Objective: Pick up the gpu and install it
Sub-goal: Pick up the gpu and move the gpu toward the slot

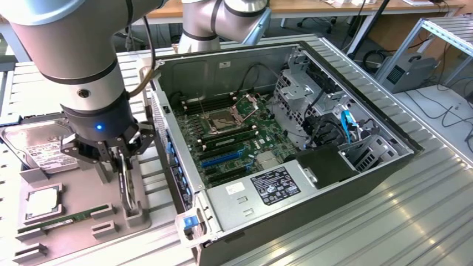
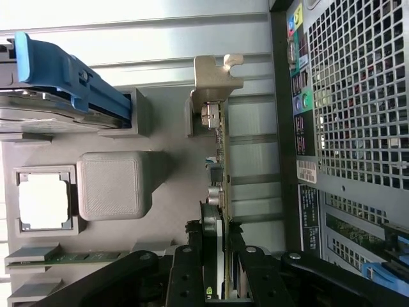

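The gpu [image 1: 130, 191] stands on its edge in a slot of the grey holder tray [image 1: 81, 244], at the exterior view's left beside the open computer case [image 1: 347, 183]. My gripper [image 1: 126, 166] reaches down over it from above. In the wrist view the gpu [image 2: 217, 160] is seen edge-on, with its silver end bracket [image 2: 216, 77] at the far end. The gripper [image 2: 216, 256] has one black finger on each side of the card and is shut on it. The card has not left its slot.
The tray also carries a silver hard drive [image 1: 41, 147], a CPU [image 1: 43, 200] and a green RAM stick [image 1: 63, 220]. The case lies open with its motherboard [image 1: 229, 138] and blue expansion slots [image 1: 221, 158] exposed. Its perforated rear panel [image 2: 358, 115] is close beside the gpu.
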